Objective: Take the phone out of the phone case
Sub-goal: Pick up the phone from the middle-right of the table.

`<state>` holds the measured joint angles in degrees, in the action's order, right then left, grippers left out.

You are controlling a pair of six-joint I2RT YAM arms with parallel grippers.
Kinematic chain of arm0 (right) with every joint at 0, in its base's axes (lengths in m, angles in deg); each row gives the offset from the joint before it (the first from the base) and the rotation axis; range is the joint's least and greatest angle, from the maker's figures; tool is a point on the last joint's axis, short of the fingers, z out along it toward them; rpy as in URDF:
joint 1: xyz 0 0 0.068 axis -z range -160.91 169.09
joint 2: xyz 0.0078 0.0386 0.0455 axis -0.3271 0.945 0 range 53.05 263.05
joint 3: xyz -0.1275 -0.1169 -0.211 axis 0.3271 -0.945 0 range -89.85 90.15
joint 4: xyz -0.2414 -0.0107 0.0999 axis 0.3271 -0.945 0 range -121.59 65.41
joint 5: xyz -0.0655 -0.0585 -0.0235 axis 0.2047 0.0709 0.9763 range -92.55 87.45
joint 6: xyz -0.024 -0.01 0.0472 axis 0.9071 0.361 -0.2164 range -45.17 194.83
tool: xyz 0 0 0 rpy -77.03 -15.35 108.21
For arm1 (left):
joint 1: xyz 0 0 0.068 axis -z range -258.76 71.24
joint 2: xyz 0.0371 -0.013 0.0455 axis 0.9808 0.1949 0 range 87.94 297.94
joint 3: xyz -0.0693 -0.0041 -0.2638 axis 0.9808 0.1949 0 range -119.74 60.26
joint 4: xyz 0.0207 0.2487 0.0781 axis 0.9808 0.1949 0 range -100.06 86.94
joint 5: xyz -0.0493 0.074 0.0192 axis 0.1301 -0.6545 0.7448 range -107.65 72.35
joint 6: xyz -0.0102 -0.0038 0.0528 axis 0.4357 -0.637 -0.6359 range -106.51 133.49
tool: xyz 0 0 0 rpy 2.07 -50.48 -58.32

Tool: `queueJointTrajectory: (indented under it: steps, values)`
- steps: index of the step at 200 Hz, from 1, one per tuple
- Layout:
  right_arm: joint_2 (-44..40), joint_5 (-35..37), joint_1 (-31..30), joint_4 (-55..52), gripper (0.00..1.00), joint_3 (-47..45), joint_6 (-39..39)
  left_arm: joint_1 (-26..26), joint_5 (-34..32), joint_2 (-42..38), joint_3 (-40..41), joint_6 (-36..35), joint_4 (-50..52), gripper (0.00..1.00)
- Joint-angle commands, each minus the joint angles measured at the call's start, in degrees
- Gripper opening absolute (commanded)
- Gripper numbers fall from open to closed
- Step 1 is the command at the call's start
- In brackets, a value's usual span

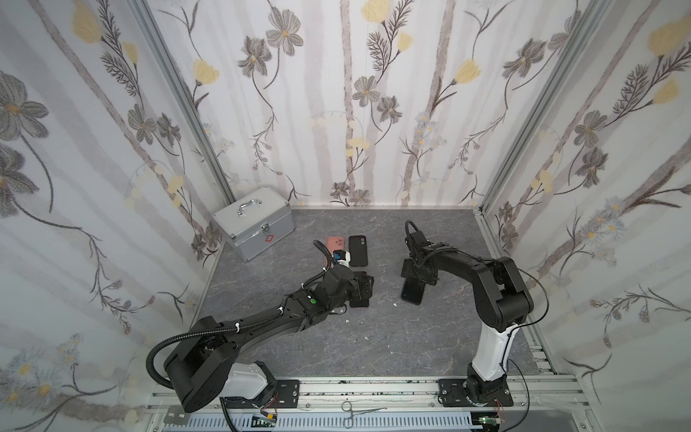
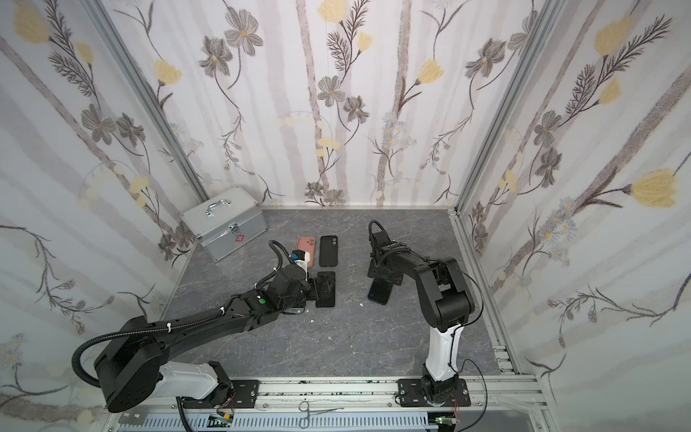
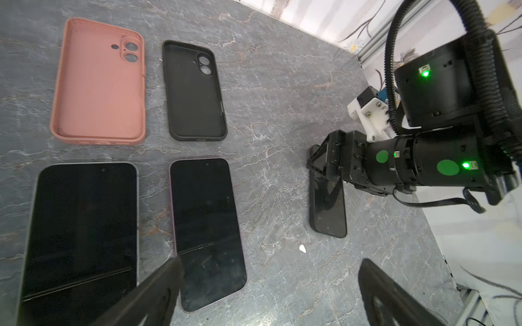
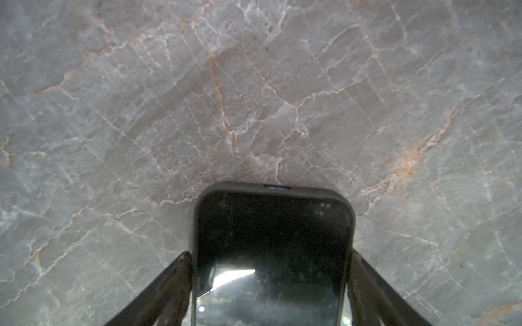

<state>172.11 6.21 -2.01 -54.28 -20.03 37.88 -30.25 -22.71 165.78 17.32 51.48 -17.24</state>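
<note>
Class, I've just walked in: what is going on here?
The right gripper straddles a black phone in a dark case, screen up on the grey marble table, fingers along its long sides; whether it grips yet is unclear. The left gripper hovers open by two bare black phones. An empty pink case and an empty black case lie beyond them.
</note>
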Motion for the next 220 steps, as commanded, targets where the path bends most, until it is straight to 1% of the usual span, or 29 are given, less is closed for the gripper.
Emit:
queueJointTrajectory:
  steps: [1, 23, 37, 75, 97, 120, 149, 187, 201, 220]
  values:
    - [0.20, -3.73, -0.04, 0.37, 0.77, -1.14, -0.56, 0.32, 3.55, 0.95, 1.05, 2.69, -6.71, 1.00]
    - [-2.49, -5.07, 0.25, 2.21, 0.73, -2.98, -0.75, 1.57, 4.71, 3.33, 0.33, 4.16, -8.97, 1.00]
    - [-4.62, -6.86, 0.66, 4.31, 0.73, -4.92, -0.74, 2.74, 4.81, 5.79, -1.18, 4.66, -9.14, 1.00]
    - [-8.90, -16.40, 4.43, 10.78, 0.71, -11.99, -0.25, 6.18, 5.14, 14.61, -7.65, 6.27, -9.17, 1.00]
    - [-11.04, -21.75, 7.55, 14.76, 0.70, -16.43, 0.16, 7.88, 6.53, 20.70, -12.40, 7.23, -9.33, 0.99]
    - [-12.30, -24.98, 10.21, 16.65, 0.69, -19.47, 1.19, 9.03, 8.12, 26.79, -17.23, 8.09, -9.43, 0.96]
    - [-13.39, -26.37, 11.97, 17.33, 0.69, -21.58, 2.30, 9.41, 10.56, 32.45, -22.09, 9.12, -9.60, 0.90]
    - [-14.30, -28.97, 14.23, 18.96, 0.69, -23.61, 2.01, 9.39, 12.54, 37.03, -24.86, 10.24, -10.32, 0.85]
    - [-14.13, -29.83, 14.64, 19.40, 0.68, -23.85, 1.99, 9.32, 13.51, 38.09, -25.23, 10.66, -11.12, 0.80]
    - [-13.95, -30.33, 14.77, 19.70, 0.68, -24.01, 1.95, 8.93, 15.52, 39.21, -25.09, 11.51, -13.13, 0.70]
